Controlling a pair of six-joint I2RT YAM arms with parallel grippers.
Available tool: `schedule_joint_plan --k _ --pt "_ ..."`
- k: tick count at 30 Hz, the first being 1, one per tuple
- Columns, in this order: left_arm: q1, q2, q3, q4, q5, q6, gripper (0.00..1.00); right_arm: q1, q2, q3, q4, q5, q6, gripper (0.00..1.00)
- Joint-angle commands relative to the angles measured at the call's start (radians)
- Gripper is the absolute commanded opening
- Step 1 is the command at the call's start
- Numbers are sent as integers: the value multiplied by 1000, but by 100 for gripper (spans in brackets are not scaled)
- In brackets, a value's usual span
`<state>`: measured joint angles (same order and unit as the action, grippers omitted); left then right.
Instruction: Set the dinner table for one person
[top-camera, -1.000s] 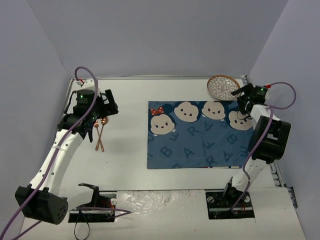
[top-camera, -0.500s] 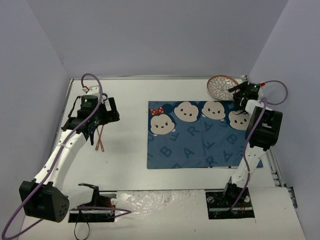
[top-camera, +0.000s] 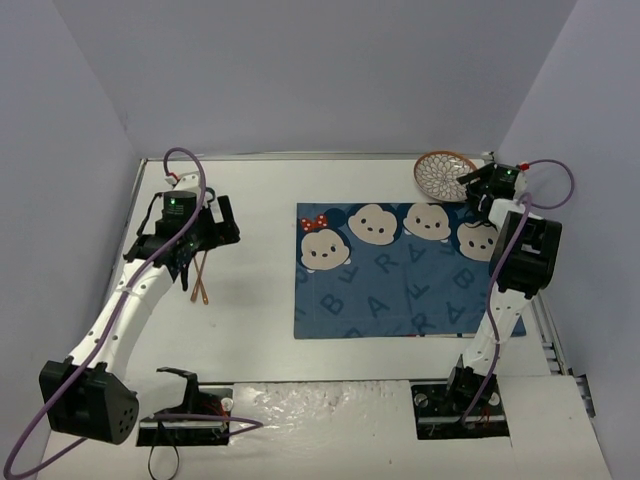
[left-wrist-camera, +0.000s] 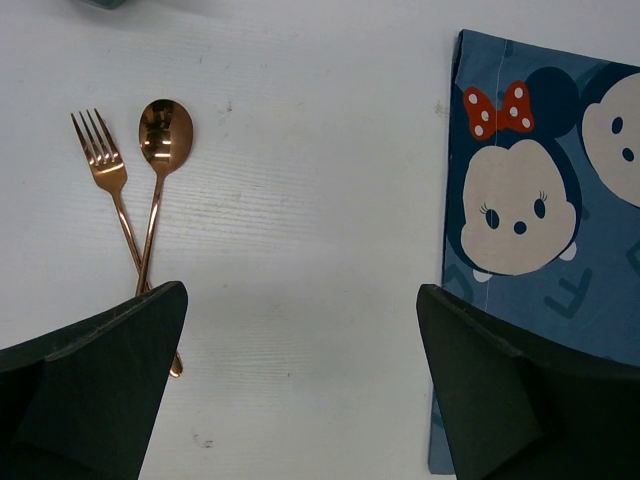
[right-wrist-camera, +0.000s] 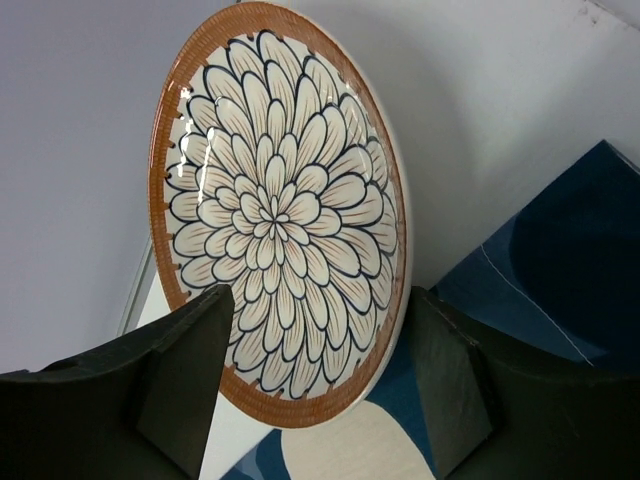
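Right arm swings in over last second. Right gripper (right-wrist-camera: 320, 295) now at round orange-rimmed petal-pattern plate (right-wrist-camera: 275, 210), at far right corner of dark blue cartoon-face cloth mat (top-camera: 400, 285). Jaws narrow, astride plate edge; we cannot tell whether pads bite yet. Left gripper (left-wrist-camera: 300, 340) shifts too; it hangs fully spread and empty over copper fork (left-wrist-camera: 100, 160) and copper spoon (left-wrist-camera: 165, 130), crossed, well left of mat. Large flat white dinner table (top-camera: 260, 300) lies under mat, spreads all round it. We judge plate pickup starting, cutlery next, no place laid yet.
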<state>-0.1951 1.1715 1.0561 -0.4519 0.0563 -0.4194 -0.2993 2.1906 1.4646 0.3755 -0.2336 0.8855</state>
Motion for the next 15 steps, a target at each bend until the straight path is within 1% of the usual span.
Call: schedule_joint_plan --k 1,7,10,13,15 --pt "7 3 33 50 10 12 97 7 18 62 69 -11 18 64" --pt "8 5 31 49 8 13 97 8 57 77 83 -18 34 64" --pt "8 7 33 49 8 13 97 8 82 90 97 -25 49 58" --pt "8 10 33 48 7 13 97 9 104 109 104 -39 59 46" --pt "8 11 34 47 8 13 97 9 114 116 116 -49 71 34"
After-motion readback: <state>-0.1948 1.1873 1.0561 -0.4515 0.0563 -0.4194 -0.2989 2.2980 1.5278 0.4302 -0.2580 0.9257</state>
